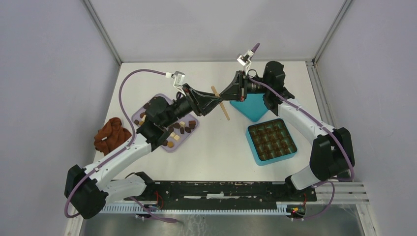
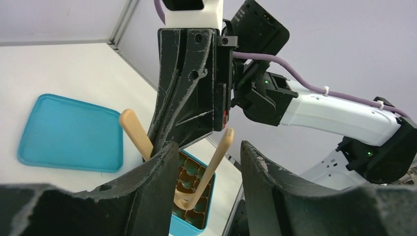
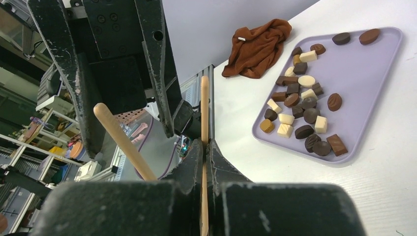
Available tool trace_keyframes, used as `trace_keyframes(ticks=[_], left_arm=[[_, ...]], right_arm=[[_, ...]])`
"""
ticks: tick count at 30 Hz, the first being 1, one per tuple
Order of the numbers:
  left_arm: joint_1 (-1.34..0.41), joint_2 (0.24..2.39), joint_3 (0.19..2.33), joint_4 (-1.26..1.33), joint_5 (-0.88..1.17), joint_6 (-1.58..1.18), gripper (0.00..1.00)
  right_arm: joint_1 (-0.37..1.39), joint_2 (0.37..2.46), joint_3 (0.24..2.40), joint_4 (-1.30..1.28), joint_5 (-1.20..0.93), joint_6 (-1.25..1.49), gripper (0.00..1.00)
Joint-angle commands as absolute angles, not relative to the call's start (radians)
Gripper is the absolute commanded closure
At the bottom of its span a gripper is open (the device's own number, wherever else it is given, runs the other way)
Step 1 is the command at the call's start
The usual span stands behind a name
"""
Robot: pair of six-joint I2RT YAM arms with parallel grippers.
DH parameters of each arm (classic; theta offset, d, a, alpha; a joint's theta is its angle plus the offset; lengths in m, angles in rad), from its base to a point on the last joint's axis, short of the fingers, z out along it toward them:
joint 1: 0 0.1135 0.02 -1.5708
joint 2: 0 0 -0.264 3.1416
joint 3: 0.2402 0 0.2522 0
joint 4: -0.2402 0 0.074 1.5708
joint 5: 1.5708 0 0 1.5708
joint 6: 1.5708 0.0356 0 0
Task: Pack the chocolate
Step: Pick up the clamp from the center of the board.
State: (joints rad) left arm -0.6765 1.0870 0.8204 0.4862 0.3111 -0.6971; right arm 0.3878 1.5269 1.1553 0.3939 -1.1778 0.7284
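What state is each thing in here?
Wooden tongs: held off the table.
Right gripper: jaws shut on one tongs leg.
Left gripper: jaws open around the other leg.
Teal box: open.
Lid: off, flat on the table.
Chocolates: loose on purple tray.
Cloth: crumpled.

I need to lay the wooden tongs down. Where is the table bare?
Widest bare table lies between the purple tray and the teal box, toward the arm bases. A bare strip runs along the far edge. Crowded: the middle by the held tongs and lid, and the left by the cloth.
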Motion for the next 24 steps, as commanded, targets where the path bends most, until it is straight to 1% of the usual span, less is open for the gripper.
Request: trace_keyframes(ticks=[1,3,4,6,7,10,11,12,14,15,17,19,21,22,24], left_arm=[[-0.688,1.099,0.881,0.469,0.273,-0.626,0.45],[-0.693,1.115,0.892,0.470,0.283,-0.624,0.51],[-0.695,1.120,0.897,0.475,0.290,-0.624,0.56],[-0.695,1.130,0.903,0.492,0.309,-0.627,0.74],[-0.695,1.130,0.905,0.496,0.314,-0.628,0.82],[-0.695,1.123,0.893,0.516,0.319,-0.629,0.97],[-0.695,1.115,0.882,0.532,0.318,-0.629,0.98],[-0.696,1.104,0.865,0.551,0.315,-0.629,0.98],[-0.693,1.076,0.830,0.592,0.298,-0.626,0.98],[-0.693,1.061,0.812,0.610,0.294,-0.624,0.98],[-0.688,1.036,0.789,0.632,0.292,-0.624,0.98],[-0.675,1.017,0.775,0.651,0.301,-0.635,0.98],[-0.657,1.000,0.756,0.700,0.314,-0.664,0.98],[-0.645,0.995,0.740,0.738,0.319,-0.689,0.98],[-0.618,0.993,0.709,0.853,0.340,-0.756,0.98]], right_arm=[[0.388,1.478,1.148,0.411,-1.177,0.716,1.00],[0.389,1.476,1.146,0.407,-1.174,0.712,1.00],[0.389,1.476,1.146,0.403,-1.174,0.707,1.00],[0.390,1.474,1.145,0.386,-1.173,0.690,1.00],[0.390,1.472,1.145,0.381,-1.175,0.687,1.00],[0.389,1.465,1.146,0.377,-1.176,0.676,1.00],[0.389,1.462,1.146,0.378,-1.179,0.673,1.00],[0.390,1.460,1.148,0.376,-1.186,0.670,0.98],[0.384,1.454,1.152,0.373,-1.201,0.656,0.77],[0.378,1.451,1.156,0.375,-1.209,0.653,0.64],[0.362,1.432,1.162,0.393,-1.235,0.647,0.41],[0.353,1.405,1.170,0.400,-1.258,0.629,0.23],[0.352,1.377,1.171,0.406,-1.279,0.617,0.11],[0.353,1.366,1.168,0.410,-1.292,0.618,0.07],[0.358,1.347,1.155,0.445,-1.315,0.655,0.03]])
